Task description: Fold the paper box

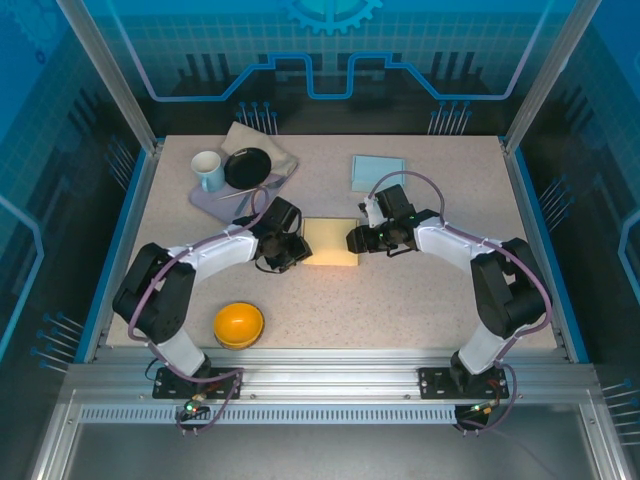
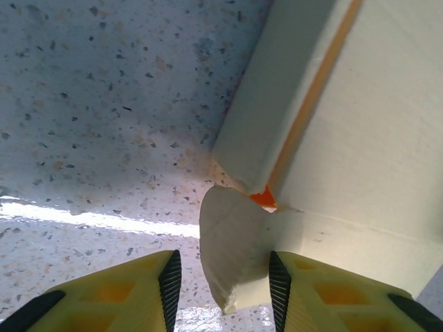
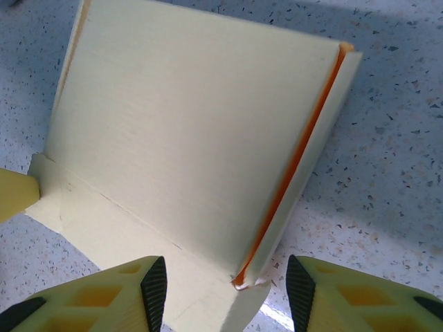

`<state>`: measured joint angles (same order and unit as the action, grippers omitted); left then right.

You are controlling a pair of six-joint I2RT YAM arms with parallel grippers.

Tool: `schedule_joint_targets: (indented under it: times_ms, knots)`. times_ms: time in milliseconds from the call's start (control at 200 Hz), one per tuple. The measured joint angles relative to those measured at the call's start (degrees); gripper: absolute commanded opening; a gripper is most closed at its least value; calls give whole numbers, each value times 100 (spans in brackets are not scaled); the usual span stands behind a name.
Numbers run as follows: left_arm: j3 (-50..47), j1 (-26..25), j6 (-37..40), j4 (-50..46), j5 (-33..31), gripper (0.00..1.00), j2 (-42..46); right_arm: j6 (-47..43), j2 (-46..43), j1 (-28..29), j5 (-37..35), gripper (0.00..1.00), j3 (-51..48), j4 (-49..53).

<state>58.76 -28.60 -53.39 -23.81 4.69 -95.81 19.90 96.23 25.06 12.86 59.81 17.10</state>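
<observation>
Since the paper box (image 1: 330, 242) looks like light, creasable card that slides easily, pinch flaps near fold lines. It sits on the counter (image 1: 400, 300) beyond-right of the orange bowl (image 1: 239, 324). Your left tool (image 2: 224, 283) gapes around its corner flap (image 2: 232, 242); right tool (image 3: 226, 290) gapes astride an edge.

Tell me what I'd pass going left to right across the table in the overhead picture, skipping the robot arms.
mug → black plate → paper box → light blue sheet
</observation>
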Motion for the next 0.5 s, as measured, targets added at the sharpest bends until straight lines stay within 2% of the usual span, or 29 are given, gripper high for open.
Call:
schedule_joint_targets:
  times_ms: [495]
  knots:
    - [286,55,435,7,-107,45,-92,-2,105,0,-42,51,37,4]
